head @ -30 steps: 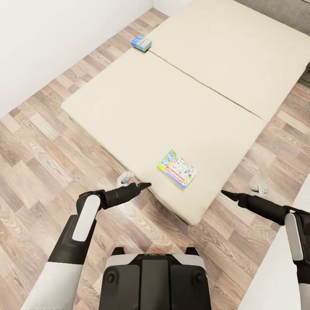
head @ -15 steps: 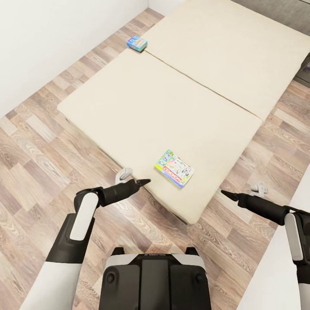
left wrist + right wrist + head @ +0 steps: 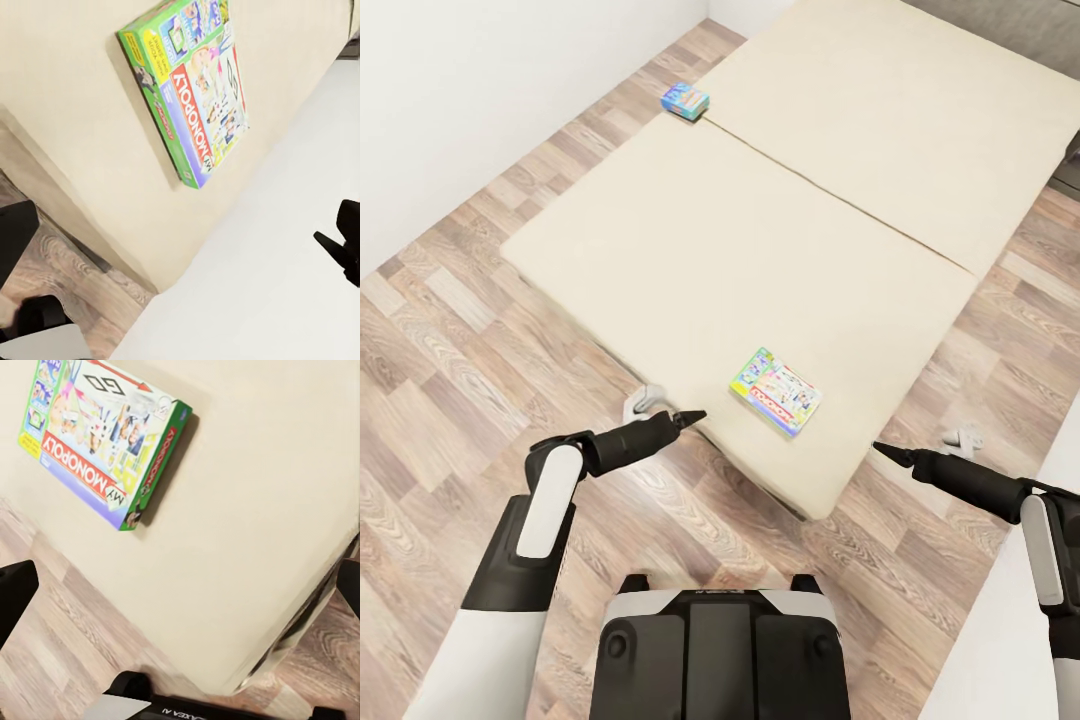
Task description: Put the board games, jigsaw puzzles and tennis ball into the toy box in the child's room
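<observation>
Bed (image 3: pixel 660 230): cream mattress in two sections split by a seam; far end cut off at the frame edge.
Board games: two counted; the Monopoly box (image 3: pixel 776 391) lies flat near the bed's near corner; the small blue box (image 3: pixel 686 100) sits at the far side edge, its print too small to read.
Left gripper (image 3: pixel 696 414): hovers over the wooden floor (image 3: pixel 440 400) just beside the bed edge; tips stand wide apart; holds nothing.
Right gripper (image 3: pixel 880 452): near the bed's corner; tips stand wide apart; empty.
Wrist views: both show the Monopoly box (image 3: pixel 193 88) (image 3: pixel 101 435) with legible lettering, unreadable from the head view.
</observation>
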`<state>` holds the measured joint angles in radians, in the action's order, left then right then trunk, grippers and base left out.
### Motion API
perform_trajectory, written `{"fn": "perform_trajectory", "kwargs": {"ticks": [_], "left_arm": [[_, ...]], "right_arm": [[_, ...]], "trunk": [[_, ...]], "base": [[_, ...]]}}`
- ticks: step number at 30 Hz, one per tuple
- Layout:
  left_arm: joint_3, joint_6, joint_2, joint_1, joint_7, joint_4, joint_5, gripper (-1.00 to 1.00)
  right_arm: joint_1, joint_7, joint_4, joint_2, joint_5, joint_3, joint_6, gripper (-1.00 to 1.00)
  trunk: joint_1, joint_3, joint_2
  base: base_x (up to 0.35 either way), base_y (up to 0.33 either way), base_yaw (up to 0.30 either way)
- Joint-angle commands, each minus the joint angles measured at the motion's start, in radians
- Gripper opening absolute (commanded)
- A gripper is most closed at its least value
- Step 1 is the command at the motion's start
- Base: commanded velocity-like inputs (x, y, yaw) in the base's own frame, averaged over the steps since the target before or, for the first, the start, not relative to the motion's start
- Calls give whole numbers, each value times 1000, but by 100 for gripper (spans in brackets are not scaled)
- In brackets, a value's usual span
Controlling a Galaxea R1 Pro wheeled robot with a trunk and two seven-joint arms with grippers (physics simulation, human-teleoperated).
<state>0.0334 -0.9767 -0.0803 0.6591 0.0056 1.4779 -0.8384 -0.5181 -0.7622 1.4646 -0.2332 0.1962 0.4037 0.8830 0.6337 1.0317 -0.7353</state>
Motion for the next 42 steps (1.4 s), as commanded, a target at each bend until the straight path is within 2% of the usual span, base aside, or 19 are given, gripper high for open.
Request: {"fn": "perform_trajectory", "kwargs": {"ticks": [1,15,24,29,35,42], "left_arm": [[-1,-4,0,0,1,0,-1,100],[-17,-4,13,1,1,36,-3,100],[-49,-5,51,30,1,34,-4,100],[-68,-5,81,57,2,23,-3,100],[-76,-5,97,69,2,10,-2,100],[-79,-4,103,81,3,-2,-2,100]], "right_arm": [[0,-3,1,0,0,1,5,100],[0,-3,0,0,0,1,5,100],[0,-3,0,0,0,0,5,100],[0,-3,0,0,0,0,5,100],[0,-3,0,0,0,0,5,100],[0,-3,0,0,0,0,5,100]], "trunk": [[0,1,-1],[0,1,-1],[0,1,-1],[0,1,-1],[0,1,-1],[0,1,-1]], "base": [[0,234,-3],[0,147,-1],[0,26,0],[0,9,0],[0,4,-31],[-13,18,-166]]}}
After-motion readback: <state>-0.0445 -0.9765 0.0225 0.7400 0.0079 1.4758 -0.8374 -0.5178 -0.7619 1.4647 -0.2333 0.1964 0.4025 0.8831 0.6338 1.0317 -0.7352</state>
